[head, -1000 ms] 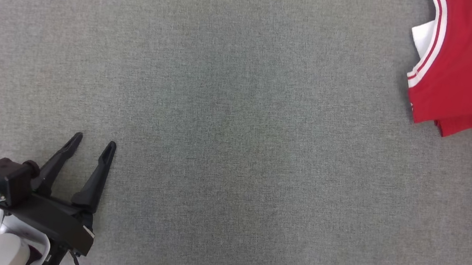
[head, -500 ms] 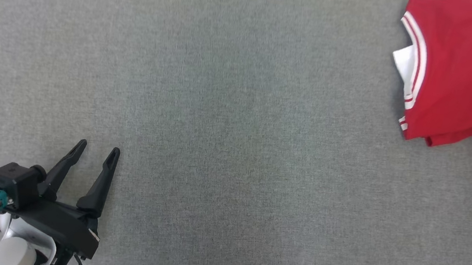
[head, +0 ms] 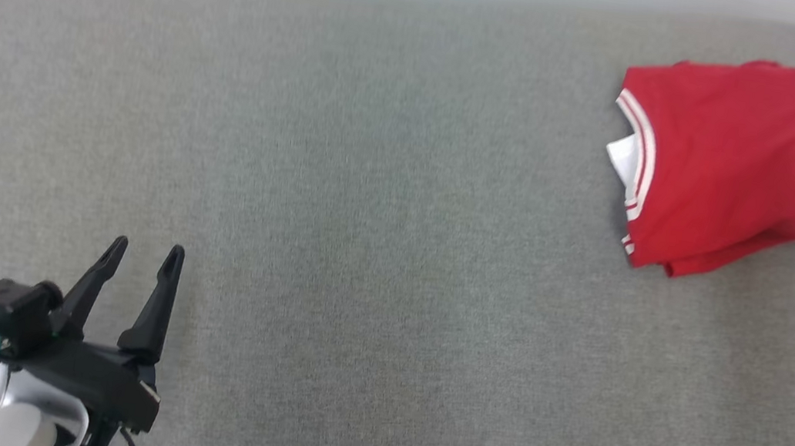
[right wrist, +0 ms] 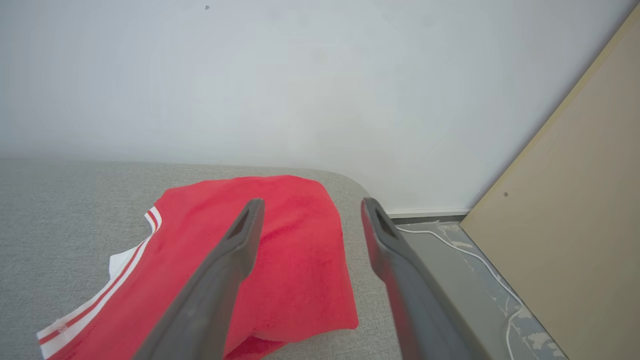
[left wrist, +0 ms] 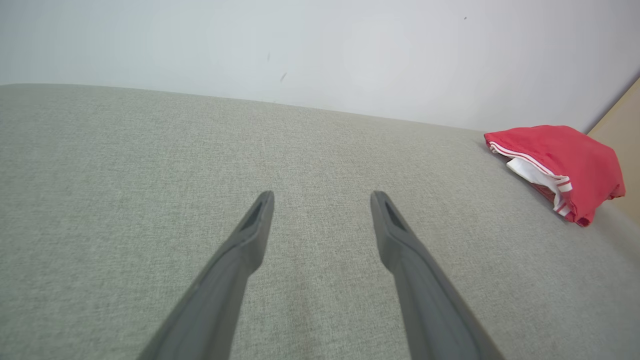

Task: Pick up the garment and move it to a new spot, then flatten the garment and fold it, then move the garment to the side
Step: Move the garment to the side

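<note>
Garment (head: pixel 741 158): folded red bundle, far right corner of cushion (head: pixel 393 253) (set aside, I'd judge).
Left gripper (head: pixel 145 251): spread, empty, well apart, unneeded.
Right gripper (right wrist: pixel 310 207): spread, empty, just beside garment.

Counter (head: pixel 391 269) under the left hand (head: pixel 146 250): grey woven cloth, matt, coarse-grained, with a stitched seam along its near edge. Garment (right wrist: pixel 295 260) ahead of the right hand (right wrist: pixel 311 205): red cloth, matt and soft, with white striped trim. Fingers (left wrist: pixel 235 260) of both hands: dark, smooth, matt, plastic by appearance. Wall (right wrist: pixel 300 75) beyond the fingertips: white, matt, smooth. Panel (right wrist: pixel 575 225) right of the right hand: beige board, smooth.
</note>
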Tool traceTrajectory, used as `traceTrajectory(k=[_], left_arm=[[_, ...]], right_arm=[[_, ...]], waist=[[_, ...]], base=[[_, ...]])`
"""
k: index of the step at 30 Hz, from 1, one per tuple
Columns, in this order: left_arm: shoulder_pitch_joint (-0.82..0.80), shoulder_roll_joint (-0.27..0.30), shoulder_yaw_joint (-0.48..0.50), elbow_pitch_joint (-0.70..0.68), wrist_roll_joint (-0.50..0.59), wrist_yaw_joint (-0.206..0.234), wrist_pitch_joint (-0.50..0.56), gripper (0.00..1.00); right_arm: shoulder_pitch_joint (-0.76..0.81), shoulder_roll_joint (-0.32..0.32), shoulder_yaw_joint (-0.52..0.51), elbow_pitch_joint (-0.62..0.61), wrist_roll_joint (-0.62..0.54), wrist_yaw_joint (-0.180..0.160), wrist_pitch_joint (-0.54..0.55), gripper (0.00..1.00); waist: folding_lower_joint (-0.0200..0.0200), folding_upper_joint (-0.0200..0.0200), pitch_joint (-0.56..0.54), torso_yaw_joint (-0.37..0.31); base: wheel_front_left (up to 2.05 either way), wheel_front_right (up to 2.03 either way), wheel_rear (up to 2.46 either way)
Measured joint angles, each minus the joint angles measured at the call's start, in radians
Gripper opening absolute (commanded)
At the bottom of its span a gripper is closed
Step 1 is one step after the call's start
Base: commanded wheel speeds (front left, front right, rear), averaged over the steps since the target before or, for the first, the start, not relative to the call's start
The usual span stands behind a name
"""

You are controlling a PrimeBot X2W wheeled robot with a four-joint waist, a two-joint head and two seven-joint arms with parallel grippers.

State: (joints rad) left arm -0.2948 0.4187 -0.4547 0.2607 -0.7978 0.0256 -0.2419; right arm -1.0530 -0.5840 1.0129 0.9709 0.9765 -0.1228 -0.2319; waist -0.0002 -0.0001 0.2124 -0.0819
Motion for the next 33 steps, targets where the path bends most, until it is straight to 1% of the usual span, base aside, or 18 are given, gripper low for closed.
traceTrajectory(k=[7,11,15,19,25,28,33], left_arm=[[0.067,-0.005,0.035,-0.007,0.000,0.026,-0.008,1.00],[0.103,-0.015,0.044,-0.024,0.000,0.032,-0.008,1.00],[0.139,-0.021,0.060,-0.048,0.000,0.037,-0.008,1.00],[0.175,-0.024,0.080,-0.056,0.000,0.045,-0.008,1.00],[0.236,-0.023,0.122,-0.086,0.001,0.055,-0.008,1.00],[0.259,-0.025,0.134,-0.105,0.006,0.059,-0.008,1.00],[0.277,-0.029,0.151,-0.132,0.050,0.064,-0.011,1.00]], right_arm=[[0.110,0.002,-0.020,-0.115,0.008,0.001,-0.018,1.00],[0.216,-0.015,-0.036,-0.194,0.019,0.001,-0.018,1.00],[0.310,-0.040,-0.077,-0.297,0.022,0.000,-0.018,1.00],[0.404,-0.040,-0.114,-0.401,0.025,-0.002,-0.017,1.00],[0.530,-0.035,-0.213,-0.488,0.011,-0.002,-0.017,1.00],[0.587,-0.021,-0.271,-0.521,-0.010,-0.002,-0.018,1.00],[0.692,0.003,-0.369,-0.574,-0.053,-0.002,-0.017,1.00]], waist=[[-0.0001,0.0000,-0.091,-0.007],[-0.0001,-0.0001,-0.141,-0.009],[0.0000,-0.0001,-0.181,-0.006],[0.0001,-0.0001,-0.211,0.001],[0.0000,-0.0001,-0.240,0.007],[0.0001,-0.0001,-0.247,0.005],[0.0002,0.0000,-0.256,-0.002]], base=[[0.00,0.00,0.00],[0.00,0.00,0.00],[0.00,0.00,0.00],[0.00,0.00,0.00],[0.00,0.00,0.00],[0.00,0.00,0.00],[0.00,0.00,0.00]])
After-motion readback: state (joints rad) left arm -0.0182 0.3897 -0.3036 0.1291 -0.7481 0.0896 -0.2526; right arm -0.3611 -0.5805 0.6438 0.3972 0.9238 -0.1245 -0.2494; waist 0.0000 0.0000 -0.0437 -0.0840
